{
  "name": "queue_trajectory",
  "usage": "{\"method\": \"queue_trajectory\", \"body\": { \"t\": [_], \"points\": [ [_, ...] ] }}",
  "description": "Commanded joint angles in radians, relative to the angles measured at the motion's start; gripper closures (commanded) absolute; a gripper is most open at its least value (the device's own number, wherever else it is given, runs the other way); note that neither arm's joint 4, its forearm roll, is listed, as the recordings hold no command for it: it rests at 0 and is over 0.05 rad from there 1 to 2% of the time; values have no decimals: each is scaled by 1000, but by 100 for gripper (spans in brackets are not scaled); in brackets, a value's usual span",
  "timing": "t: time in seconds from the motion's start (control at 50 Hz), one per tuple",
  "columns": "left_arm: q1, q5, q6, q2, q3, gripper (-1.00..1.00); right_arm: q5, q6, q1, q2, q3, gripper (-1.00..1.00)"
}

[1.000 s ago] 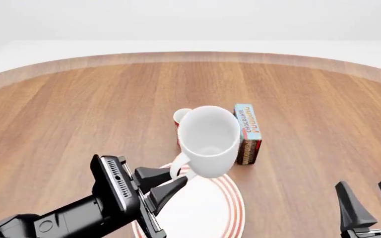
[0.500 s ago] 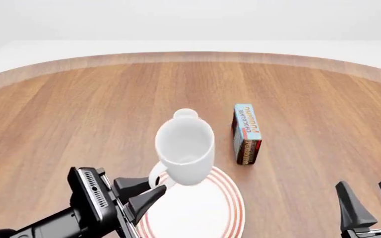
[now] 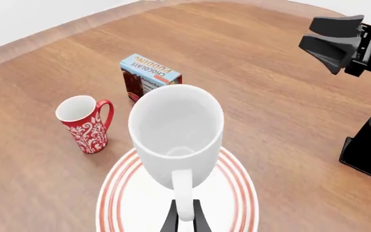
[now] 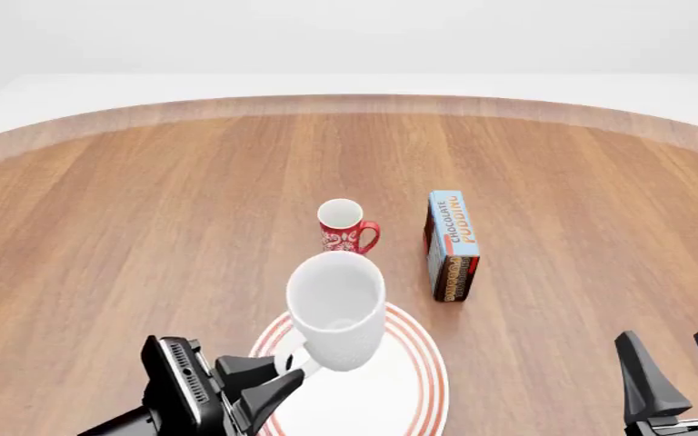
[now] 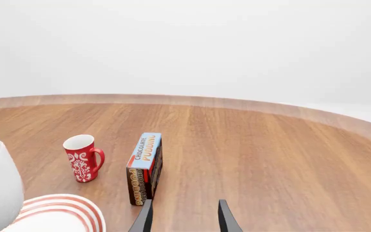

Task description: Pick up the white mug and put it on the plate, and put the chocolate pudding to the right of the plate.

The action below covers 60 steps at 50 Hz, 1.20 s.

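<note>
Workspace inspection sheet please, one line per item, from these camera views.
Surface: wooden table, round edge.
Job's things: white mug held by its handle over the plate; contact with the plate unclear. Chocolate pudding stands beyond the plate.
Clutter: red floral mug, upright.
Grippers: left gripper jaws shut on the mug handle; right gripper jaws open, holding nothing.
Cables: nothing seen.
Surroundings: plain white backdrop.

red floral mug | upright | on wooden table

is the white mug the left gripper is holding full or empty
Empty. The left wrist view looks straight into the white mug and shows only its bare white inside and bottom.
</note>
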Motion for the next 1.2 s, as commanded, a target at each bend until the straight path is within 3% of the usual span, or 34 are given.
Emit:
{"method": "queue_trajectory", "body": {
  "t": [0.02, 0.32, 1.2],
  "points": [
    [-7, -122, -36, 116, 39, 100, -1, 0, 0, 0, -1, -100],
    [-3, -229, -63, 219, 65, 100, -1, -2, 0, 0, -1, -100],
    [19, -371, -103, 432, 83, 100, -2, -2, 0, 0, -1, -100]
  ]
}}
